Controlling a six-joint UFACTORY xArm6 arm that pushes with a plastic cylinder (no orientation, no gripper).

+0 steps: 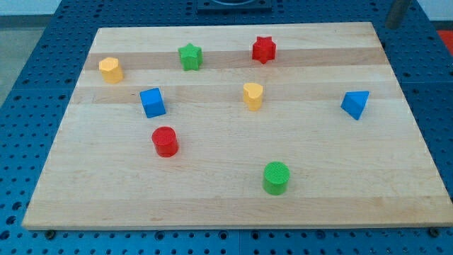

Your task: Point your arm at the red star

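The red star [264, 49] sits near the top edge of the wooden board [333, 163], a little right of centre. A dark rod shows at the view's top right corner, off the board; my tip [393, 27] is far to the right of the red star and slightly above it, touching no block. A green star [190, 56] lies to the left of the red star. A yellow heart-like block [253, 95] lies just below it.
A yellow block [110, 69] is at the top left. A blue cube [152, 102] and a red cylinder [165, 141] are left of centre. A blue triangular block [355, 104] is at the right. A green cylinder [276, 177] is near the bottom.
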